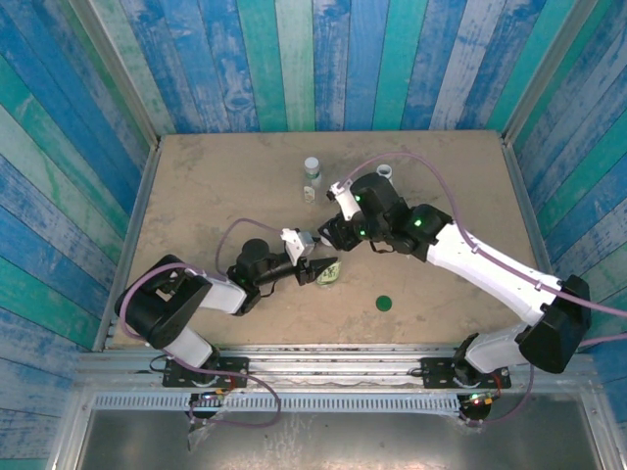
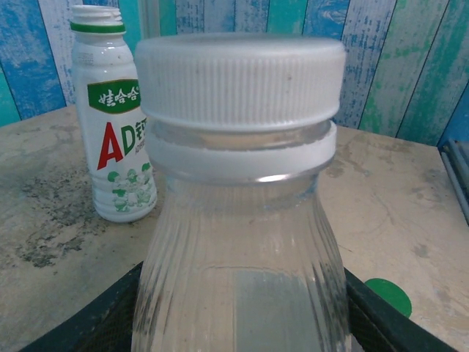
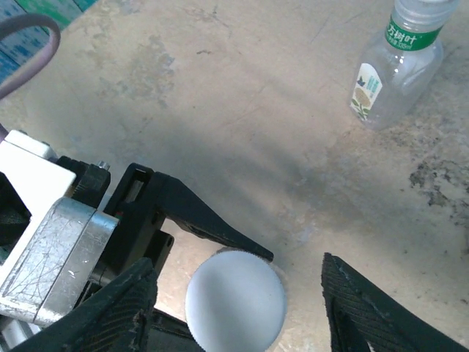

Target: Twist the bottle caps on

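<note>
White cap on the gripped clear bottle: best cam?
Left wrist: the white cap close up, side-on, ribs and neck ring sharp. Right wrist sees its top between the open fingers of the right gripper. Top external: too small to judge.

Mottled tan tabletop (image 1: 216,186) with dark grey smudges; plank walls (image 1: 343,59) streaked blue, teal, white. The clear ribbed bottle (image 2: 242,264) has a white ridged cap (image 2: 238,77) over a white collar ring; at its 10 o'clock, the white-wrapped bottle (image 2: 117,125) shows a green neck band, green label patch, red letters, small green print. A dark green cap (image 1: 384,304) sits at its 4 o'clock, and the slim clear bottle (image 3: 396,62) wears a green band and olive-on-white label.
</note>
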Motion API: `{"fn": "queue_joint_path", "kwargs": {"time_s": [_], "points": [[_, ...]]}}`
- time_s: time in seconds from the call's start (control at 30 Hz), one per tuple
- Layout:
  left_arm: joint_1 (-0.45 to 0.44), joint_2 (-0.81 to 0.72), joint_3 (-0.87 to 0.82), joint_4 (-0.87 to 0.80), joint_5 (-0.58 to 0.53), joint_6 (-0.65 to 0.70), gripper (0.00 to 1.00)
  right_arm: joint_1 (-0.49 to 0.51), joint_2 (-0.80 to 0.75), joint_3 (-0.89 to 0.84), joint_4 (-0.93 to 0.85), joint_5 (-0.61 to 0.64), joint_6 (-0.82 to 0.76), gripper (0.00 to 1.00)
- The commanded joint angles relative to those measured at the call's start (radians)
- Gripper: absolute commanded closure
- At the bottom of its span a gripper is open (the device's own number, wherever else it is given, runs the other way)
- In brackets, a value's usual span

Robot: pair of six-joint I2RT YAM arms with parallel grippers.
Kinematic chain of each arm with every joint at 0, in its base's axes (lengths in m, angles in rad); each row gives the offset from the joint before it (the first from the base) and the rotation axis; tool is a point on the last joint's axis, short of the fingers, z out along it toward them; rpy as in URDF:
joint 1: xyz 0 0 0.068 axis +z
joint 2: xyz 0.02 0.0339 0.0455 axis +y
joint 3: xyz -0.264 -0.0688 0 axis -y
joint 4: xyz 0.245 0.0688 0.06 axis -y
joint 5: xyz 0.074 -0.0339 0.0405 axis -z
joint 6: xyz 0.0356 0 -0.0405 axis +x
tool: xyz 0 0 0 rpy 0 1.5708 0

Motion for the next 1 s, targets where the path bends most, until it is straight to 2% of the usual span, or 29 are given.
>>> {"fn": "queue_joint_path", "kwargs": {"time_s": [0.0,0.13,0.23,0.33,0.5,0.67,0.83,0.97], "points": [[0.003,0.016,0.009,-0.078,0.038,-0.02,0.45,0.021,0.032,0.029,-0.067,0.089,-0.044,0.36],[0.003,0.025,0.012,-0.075,0.037,-0.021,0.45,0.036,0.067,0.047,-0.088,0.074,-0.052,0.37],[0.006,0.022,0.012,-0.079,0.04,-0.02,0.46,0.036,0.077,0.042,-0.091,0.07,-0.046,0.44],[0.006,0.018,0.01,-0.08,0.039,-0.02,0.46,0.035,0.074,0.04,-0.094,0.06,-0.038,0.56],[0.008,0.015,0.011,-0.084,0.054,-0.019,0.46,0.033,0.056,0.029,-0.079,0.025,-0.053,0.62],[0.021,0.007,0.007,-0.085,0.12,-0.033,0.45,-0.016,0.023,0.003,-0.052,-0.149,-0.14,0.65],[0.026,0.002,0.002,-0.059,0.171,-0.043,0.45,-0.103,0.026,-0.019,-0.061,-0.418,-0.299,0.65],[0.028,0.0,-0.001,-0.064,0.168,-0.035,0.44,-0.112,0.048,0.01,-0.131,-0.468,-0.425,0.65]]}}
